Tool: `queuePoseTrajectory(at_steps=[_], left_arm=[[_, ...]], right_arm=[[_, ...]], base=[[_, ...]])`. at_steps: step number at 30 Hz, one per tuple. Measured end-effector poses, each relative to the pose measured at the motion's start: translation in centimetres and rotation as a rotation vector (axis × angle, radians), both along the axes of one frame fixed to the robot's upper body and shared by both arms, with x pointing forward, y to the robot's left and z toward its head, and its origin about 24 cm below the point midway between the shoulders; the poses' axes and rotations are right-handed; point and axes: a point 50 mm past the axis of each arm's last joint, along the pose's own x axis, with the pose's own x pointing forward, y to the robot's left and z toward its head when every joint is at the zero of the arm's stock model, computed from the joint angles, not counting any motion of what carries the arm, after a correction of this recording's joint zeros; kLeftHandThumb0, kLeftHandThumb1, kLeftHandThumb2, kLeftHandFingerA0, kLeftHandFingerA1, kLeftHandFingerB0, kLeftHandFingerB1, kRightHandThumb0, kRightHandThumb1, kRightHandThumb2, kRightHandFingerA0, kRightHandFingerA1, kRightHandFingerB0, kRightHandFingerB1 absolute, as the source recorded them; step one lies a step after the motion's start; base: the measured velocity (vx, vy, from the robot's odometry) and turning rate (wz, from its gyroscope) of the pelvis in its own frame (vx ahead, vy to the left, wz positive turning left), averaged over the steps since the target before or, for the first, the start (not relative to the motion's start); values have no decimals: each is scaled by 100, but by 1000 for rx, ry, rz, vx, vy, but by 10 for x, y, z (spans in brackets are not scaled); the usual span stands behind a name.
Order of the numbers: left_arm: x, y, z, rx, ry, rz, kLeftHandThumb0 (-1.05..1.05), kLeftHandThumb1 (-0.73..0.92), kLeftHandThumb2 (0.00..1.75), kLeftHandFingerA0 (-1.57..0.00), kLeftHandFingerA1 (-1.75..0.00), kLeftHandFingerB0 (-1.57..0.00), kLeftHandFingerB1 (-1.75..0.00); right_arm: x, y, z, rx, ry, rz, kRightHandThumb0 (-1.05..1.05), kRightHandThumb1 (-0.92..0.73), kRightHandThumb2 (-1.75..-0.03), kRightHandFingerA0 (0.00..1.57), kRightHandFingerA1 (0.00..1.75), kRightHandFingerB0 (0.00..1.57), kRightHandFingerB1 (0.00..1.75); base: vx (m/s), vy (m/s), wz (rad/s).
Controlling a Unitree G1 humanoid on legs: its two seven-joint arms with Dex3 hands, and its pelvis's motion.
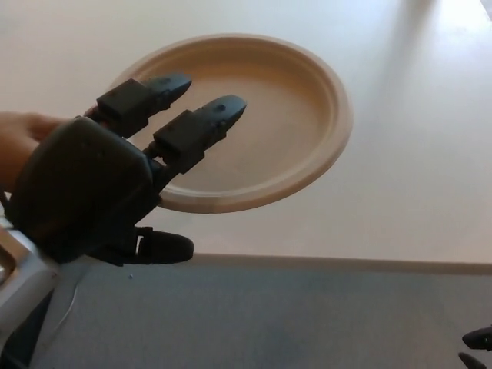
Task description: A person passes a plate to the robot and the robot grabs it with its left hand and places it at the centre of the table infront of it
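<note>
The pale counter (415,154) is bare from 12 to 3 o'clock of the plate (284,115), and its front edge runs just below the plate, with grey floor (292,315) under it. At 9 o'clock a person's hand (19,142) shows at the plate's far left side, partly hidden behind the robot's left hand (115,184). The left hand is open around the plate's near-left rim, two fingers (204,127) on top and the thumb (161,246) below; of the right hand (477,350) only dark tips show at 5 o'clock, so I cannot tell its state.
</note>
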Motion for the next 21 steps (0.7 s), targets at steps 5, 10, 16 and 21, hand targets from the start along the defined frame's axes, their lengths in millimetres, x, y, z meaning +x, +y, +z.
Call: queuePoseTrajectory(at_steps=[5, 10, 16, 21], left_arm=[[14, 3, -10, -1, 2, 63, -51, 56, 73, -49, -47, -12, -36], [34, 4, -18, -8, -24, 120, -63, 52, 78, -38, -47, -6, -34], [55, 2, -24, 21, -53, 175, -22, 52, 96, -100, -109, -12, -47], [67, 1, -23, 28, -102, 184, -18, 66, 59, -99, -154, -49, -36]], right_arm=[[-2, 0, -1, 3, 7, 2, -75, -76, -63, 57, 78, 39, 53], [-2, 0, -1, 3, 8, 2, -75, -76, -63, 52, 74, 40, 53], [-1, 0, -1, 3, 10, 4, -74, -77, -63, 54, 68, 40, 51], [2, 1, 1, -1, 5, 14, -74, -77, -63, 57, 78, 40, 53]], base=[[0, 0, 0], [0, 0, 0], [0, 0, 0], [0, 0, 0]])
